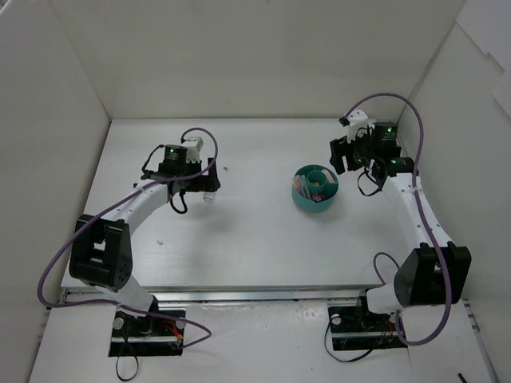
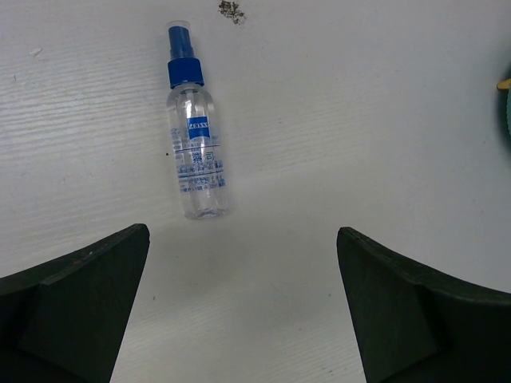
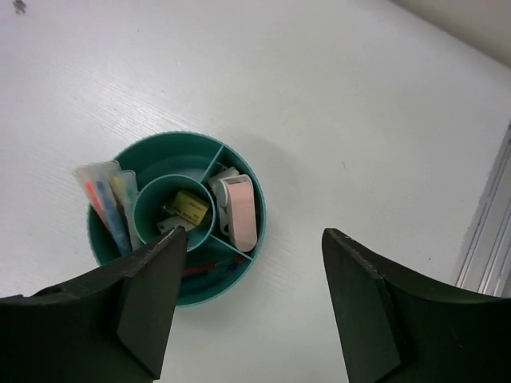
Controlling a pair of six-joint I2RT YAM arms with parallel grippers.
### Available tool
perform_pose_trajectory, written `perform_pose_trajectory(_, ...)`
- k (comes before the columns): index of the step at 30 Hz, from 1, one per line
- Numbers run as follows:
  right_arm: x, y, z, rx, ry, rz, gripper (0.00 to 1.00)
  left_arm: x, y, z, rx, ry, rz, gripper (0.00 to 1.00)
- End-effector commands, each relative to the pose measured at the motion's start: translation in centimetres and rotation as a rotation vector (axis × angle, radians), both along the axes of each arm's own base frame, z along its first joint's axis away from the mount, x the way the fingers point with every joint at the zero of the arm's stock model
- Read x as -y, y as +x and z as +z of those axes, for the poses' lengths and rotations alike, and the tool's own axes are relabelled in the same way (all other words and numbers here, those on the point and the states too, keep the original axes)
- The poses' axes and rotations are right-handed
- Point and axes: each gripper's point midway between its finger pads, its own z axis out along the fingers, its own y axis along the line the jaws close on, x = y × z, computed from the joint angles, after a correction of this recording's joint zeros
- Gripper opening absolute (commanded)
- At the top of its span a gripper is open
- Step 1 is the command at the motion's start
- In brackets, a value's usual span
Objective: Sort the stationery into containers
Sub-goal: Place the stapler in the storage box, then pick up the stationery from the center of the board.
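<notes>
A small clear bottle with a blue cap lies flat on the white table, ahead of my left gripper and a little left of it. That gripper is open and empty. In the top view it hovers beside the bottle. The round teal bowl stands right of centre. My right gripper is open and empty above and just off the bowl's far right edge. The bowl holds a pink eraser, a white eraser, a tan cube, wrapped pens and red and blue pens.
A small dark speck lies beyond the bottle. The bowl's edge shows at the far right of the left wrist view. White walls enclose the table at the back and sides. The right wall is close to the right gripper.
</notes>
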Motion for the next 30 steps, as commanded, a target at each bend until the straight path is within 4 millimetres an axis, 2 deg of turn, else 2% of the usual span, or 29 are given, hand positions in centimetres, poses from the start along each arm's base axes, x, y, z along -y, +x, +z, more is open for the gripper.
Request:
perform_pose_trajectory(1,-1.3,-0.4,4.5,0.102,0.067,0.021,0.67,0.5,2.6,3.6,0.123,-0.022,-0.021,1.00)
perform_pose_trajectory(2,-1.2,-0.5,4.9,0.109,0.075,0.010,0.68,0.5,2.7,3.4,0.119,-0.020,-0.022,1.00)
perform_pose_trajectory(4,-1.2,-1.0,6.0,0.124,0.102,-0.008,0.90,0.7,3.1,2.6,0.104,-0.009,-0.036,1.00)
perform_pose_trajectory(5,-1.3,-1.2,6.3,0.129,0.110,-0.008,0.98,0.7,3.3,2.3,0.099,-0.005,-0.041,1.00)
perform_pose_trajectory(8,-1.5,-2.2,6.6,0.123,0.154,-0.029,0.98,0.7,4.4,0.5,0.064,0.019,-0.036,1.00)
perform_pose_trajectory(9,-1.5,-2.6,7.3,0.141,0.164,-0.036,0.98,0.2,4.9,-0.1,0.043,0.031,-0.015,1.00)
perform_pose_trajectory(12,-1.2,-3.2,7.3,0.140,0.188,-0.079,0.98,0.3,7.0,-1.8,0.005,0.056,-0.001,1.00)
perform_pose_trajectory(14,-1.2,-3.6,7.1,0.134,0.203,-0.091,0.98,0.3,7.4,-2.1,-0.009,0.059,0.003,0.99)
perform_pose_trajectory(17,-1.0,-4.0,7.2,0.134,0.219,-0.114,0.98,0.1,8.3,-2.7,-0.019,0.081,0.022,0.93)
perform_pose_trajectory(18,-1.0,-4.2,7.6,0.145,0.220,-0.113,0.98,-0.1,8.7,-3.2,-0.027,0.092,0.031,0.84)
perform_pose_trajectory(20,-0.9,-4.4,7.6,0.145,0.227,-0.121,0.98,-0.2,8.8,-3.7,-0.041,0.101,0.036,0.75)
perform_pose_trajectory(21,-0.9,-4.6,7.8,0.152,0.227,-0.124,0.98,-0.2,8.8,-4.4,-0.055,0.106,0.032,0.65)
perform_pose_trajectory(23,-0.6,-4.7,7.8,0.157,0.226,-0.141,0.98,-0.2,8.7,-5.0,-0.072,0.109,0.030,0.56)
perform_pose_trajectory(24,-0.3,-4.8,8.0,0.167,0.222,-0.155,0.98,-0.2,8.7,-5.3,-0.078,0.113,0.028,0.46)
perform_pose_trajectory(26,-0.2,-5.0,7.9,0.168,0.217,-0.161,0.98,-0.1,8.8,-5.1,-0.068,0.113,0.020,0.38)
perform_pose_trajectory(27,0.0,-5.1,8.0,0.172,0.216,-0.168,0.98,0.4,8.8,-4.8,-0.059,0.114,0.008,0.28)
perform_pose_trajectory(29,0.1,-5.1,7.7,0.163,0.218,-0.176,0.98,0.6,9.0,-4.1,-0.038,0.110,-0.001,0.18)
perform_pose_trajectory(30,0.1,-5.1,7.6,0.160,0.223,-0.173,0.98,1.2,9.2,-3.0,-0.012,0.100,-0.020,0.06)
